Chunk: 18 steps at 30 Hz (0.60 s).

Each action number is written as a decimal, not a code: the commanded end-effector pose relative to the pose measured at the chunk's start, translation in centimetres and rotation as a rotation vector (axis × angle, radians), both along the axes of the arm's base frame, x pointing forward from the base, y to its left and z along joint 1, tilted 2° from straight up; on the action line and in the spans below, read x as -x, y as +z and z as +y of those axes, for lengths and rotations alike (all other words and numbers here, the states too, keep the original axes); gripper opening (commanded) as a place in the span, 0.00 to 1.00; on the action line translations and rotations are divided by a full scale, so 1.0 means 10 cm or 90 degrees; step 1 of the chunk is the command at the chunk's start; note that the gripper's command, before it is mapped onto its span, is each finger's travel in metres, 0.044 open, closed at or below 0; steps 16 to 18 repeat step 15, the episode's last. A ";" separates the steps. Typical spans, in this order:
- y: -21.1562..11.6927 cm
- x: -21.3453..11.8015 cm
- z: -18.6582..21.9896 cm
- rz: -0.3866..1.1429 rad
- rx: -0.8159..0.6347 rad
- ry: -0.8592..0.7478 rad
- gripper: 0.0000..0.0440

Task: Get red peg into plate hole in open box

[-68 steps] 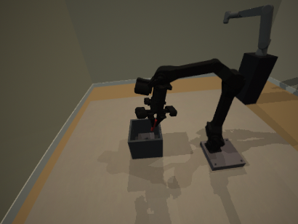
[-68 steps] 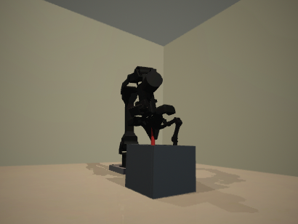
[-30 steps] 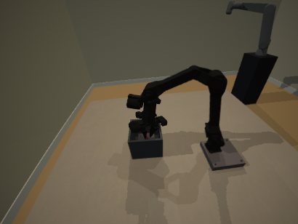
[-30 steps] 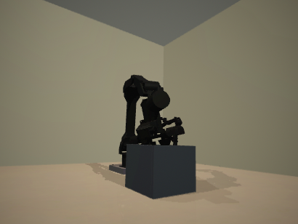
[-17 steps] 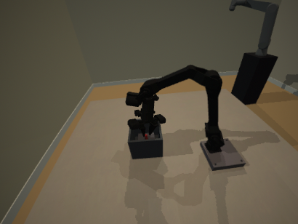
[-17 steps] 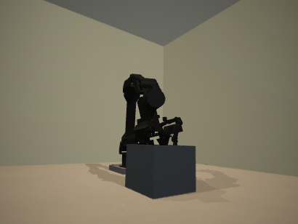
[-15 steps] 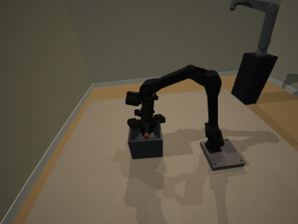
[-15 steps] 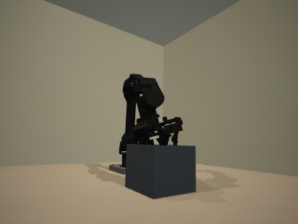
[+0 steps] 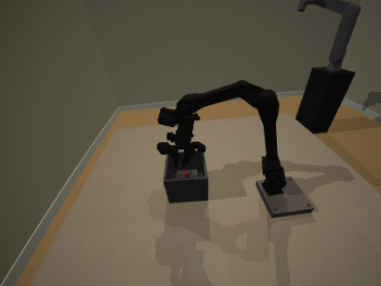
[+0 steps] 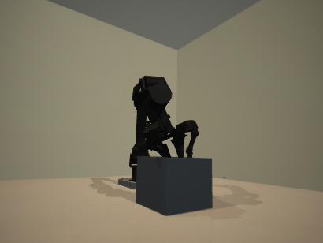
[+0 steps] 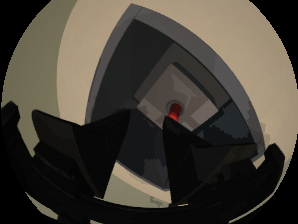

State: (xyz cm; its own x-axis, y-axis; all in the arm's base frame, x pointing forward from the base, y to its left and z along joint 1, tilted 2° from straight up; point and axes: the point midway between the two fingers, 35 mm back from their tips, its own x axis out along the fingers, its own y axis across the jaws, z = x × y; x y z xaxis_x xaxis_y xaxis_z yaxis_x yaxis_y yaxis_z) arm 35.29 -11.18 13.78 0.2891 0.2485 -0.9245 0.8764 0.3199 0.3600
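Box [image 9: 188, 190] [image 10: 185, 185] [image 11: 200, 50] is sitting open-side up; gripper [image 9: 180, 166] [image 10: 174, 156] [image 11: 147, 117] is hanging over its opening, fingers parted, gripping nothing. Red peg [image 9: 187, 175] [image 11: 174, 111] is standing in the hole of the plate [image 9: 194, 173] [image 11: 155, 92] at the box's bottom, part of it showing above; can't tell how deep it's seated. In wrist view one fingertip is overlapping the peg's near end; contact unclear. Box walls are closely surrounding the workspace. Arm's base plate [image 9: 294, 204] [image 10: 125, 182] is lying apart from the box; black pedestal [image 9: 322, 97] is standing well beyond it, carrying a grey arm [image 9: 344, 37]. Exterior's front walls are hiding peg and plate; top and wrist are showing both.

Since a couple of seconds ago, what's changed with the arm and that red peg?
The gripper has come down over the open box, its fingers now apart. It has let go of the red peg, which went from between the fingers above the box down to the hole in the plate. The box and the arm's base plate stayed put.
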 end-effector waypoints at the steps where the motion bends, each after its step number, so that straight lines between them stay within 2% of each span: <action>1: 0.04 -0.04 -0.03 -0.016 -0.010 0.007 0.35; 18: 0.13 -0.22 -0.14 -0.077 -0.033 0.040 0.35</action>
